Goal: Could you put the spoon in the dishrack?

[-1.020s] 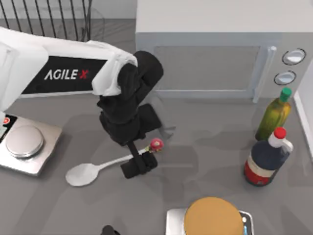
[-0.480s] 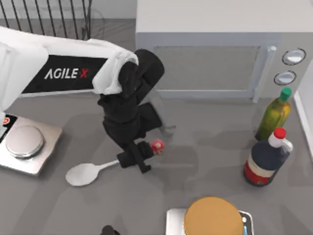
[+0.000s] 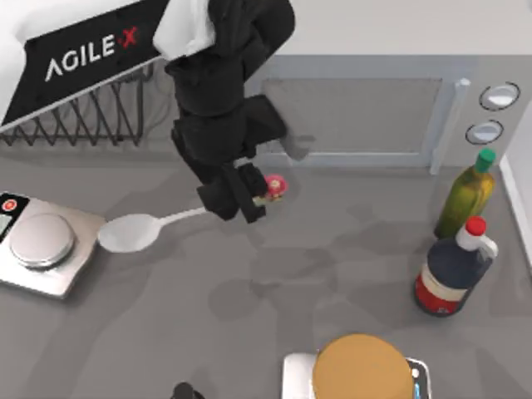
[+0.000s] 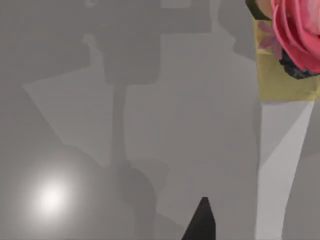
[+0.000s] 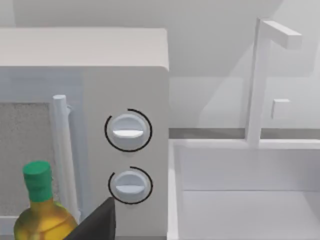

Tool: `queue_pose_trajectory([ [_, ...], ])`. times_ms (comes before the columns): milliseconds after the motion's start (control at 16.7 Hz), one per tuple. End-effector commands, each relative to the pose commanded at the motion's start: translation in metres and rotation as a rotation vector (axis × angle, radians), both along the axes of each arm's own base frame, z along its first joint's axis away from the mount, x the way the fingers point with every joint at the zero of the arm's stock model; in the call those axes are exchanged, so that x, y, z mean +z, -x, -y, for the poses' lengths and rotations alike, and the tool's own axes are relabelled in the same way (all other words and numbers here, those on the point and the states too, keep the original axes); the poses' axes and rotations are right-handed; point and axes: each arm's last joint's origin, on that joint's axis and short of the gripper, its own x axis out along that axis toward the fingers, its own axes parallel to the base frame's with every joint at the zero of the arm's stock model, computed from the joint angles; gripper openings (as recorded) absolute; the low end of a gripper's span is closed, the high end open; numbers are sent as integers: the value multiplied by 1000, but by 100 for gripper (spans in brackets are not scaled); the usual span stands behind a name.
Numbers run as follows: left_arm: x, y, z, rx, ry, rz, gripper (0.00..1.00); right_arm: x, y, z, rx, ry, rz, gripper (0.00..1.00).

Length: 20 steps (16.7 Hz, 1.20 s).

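Observation:
My left gripper (image 3: 235, 198) is shut on the handle of the white spoon (image 3: 133, 232) and holds it off the table, in front of the microwave's left corner. The spoon's bowl points to the left and its red-pink knob (image 3: 274, 184) sticks out on the right of the fingers. In the left wrist view the knob (image 4: 295, 30) and the white handle (image 4: 280, 170) show close up, with one dark fingertip (image 4: 201, 224) beside them. The black wire dishrack (image 3: 83, 125) stands at the back left, partly under my left arm. My right arm (image 3: 183, 391) is parked at the front edge.
A microwave (image 3: 357, 108) stands at the back. A kitchen scale (image 3: 37, 249) sits at the left. An oil bottle (image 3: 465, 195) and a dark bottle with a red cap (image 3: 453, 266) stand at the right. A tan round thing (image 3: 362, 370) lies at the front. A white sink (image 5: 240, 190) adjoins the microwave.
My left gripper closed on the spoon's handle and lifted it off the table, carrying it back and leftwards. The dishrack has come more into view under the arm.

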Motion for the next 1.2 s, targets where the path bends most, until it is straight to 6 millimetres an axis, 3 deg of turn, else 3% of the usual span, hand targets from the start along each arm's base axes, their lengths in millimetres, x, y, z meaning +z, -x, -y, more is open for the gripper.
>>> queue_pose_trajectory([
  [180, 53, 6, -5, 6, 4, 5, 0, 0, 0, 0, 0, 0, 0, 100],
  [360, 86, 14, -11, 11, 18, 25, 0, 0, 0, 0, 0, 0, 0, 100],
  [780, 92, 15, -15, 21, 30, 40, 0, 0, 0, 0, 0, 0, 0, 100],
  [960, 107, 14, -38, 108, 106, 125, 0, 0, 0, 0, 0, 0, 0, 100],
  [1200, 135, 17, -95, 339, 285, 343, 0, 0, 0, 0, 0, 0, 0, 100],
])
